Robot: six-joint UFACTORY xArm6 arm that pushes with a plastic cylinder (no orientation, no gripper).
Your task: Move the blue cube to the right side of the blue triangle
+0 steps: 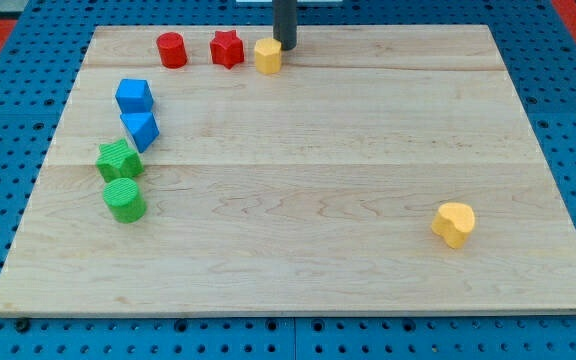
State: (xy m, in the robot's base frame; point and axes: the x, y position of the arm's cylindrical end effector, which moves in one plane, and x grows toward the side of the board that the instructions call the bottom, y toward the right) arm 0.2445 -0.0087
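The blue cube [134, 96] sits near the board's left edge, toward the view's top. The blue triangle [141, 130] lies just below it, touching or nearly touching. My tip [285, 46] is at the top middle of the board, right beside the yellow hexagonal block [267, 55] on its right side. My tip is far to the right of both blue blocks.
A red cylinder [172, 49] and a red star [227, 48] stand in a row left of the yellow block. A green star [118, 160] and a green cylinder [125, 200] lie below the blue triangle. A yellow heart [454, 223] lies at lower right. The wooden board [318, 180] rests on a blue pegboard.
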